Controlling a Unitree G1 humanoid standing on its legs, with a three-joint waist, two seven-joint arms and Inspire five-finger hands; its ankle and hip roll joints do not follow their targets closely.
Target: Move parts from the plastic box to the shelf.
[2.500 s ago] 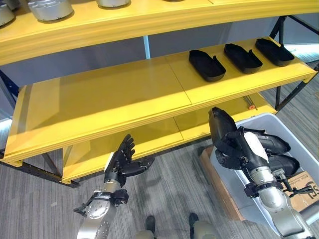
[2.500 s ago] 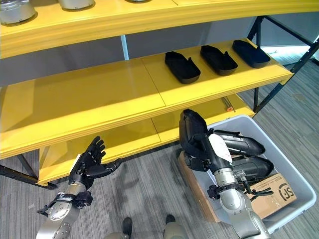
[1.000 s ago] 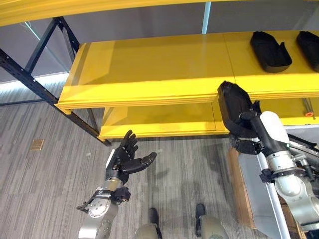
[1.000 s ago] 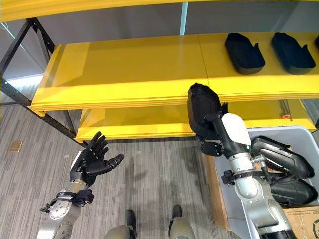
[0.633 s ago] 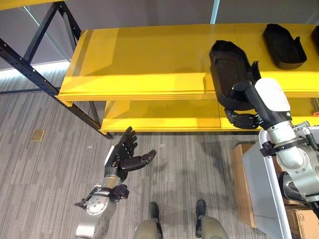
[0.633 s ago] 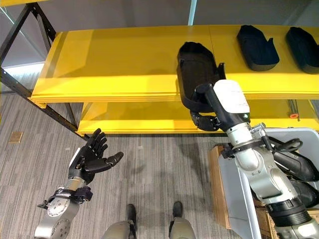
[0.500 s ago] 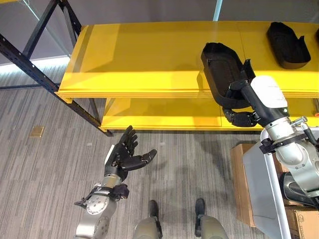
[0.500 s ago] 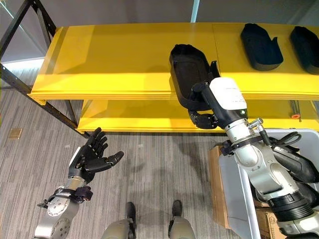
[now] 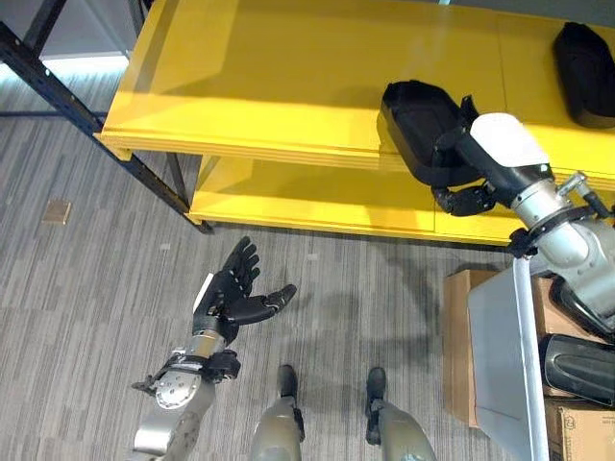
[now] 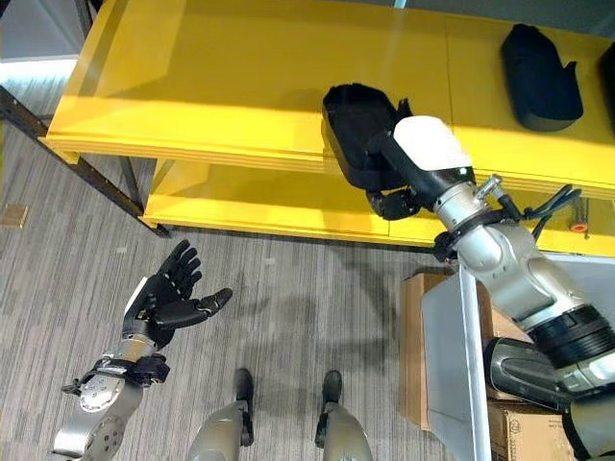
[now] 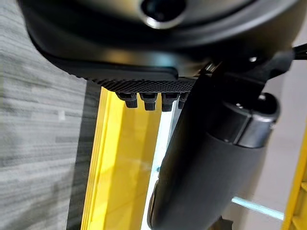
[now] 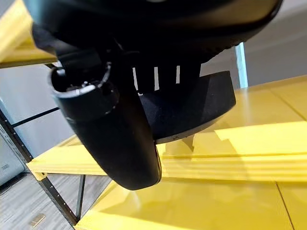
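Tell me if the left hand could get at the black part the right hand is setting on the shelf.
Probably not as things stand. The left hand hangs open, low over the floor in front of the shelf, while the black part sits up on it, far to the right, in the right hand.

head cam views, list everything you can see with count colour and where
black part: one, black, at the shelf's front edge, in the right hand
other black parts: one whole, another cut off by the view's edge, black, further right on the shelf
shelf: one, yellow, two boards on a dark frame
plastic box: one, grey, on the floor at right, black parts inside
cardboard boxes: brown, inside the box and one beside it
left hand: open, above the floor
right hand: curled on the part
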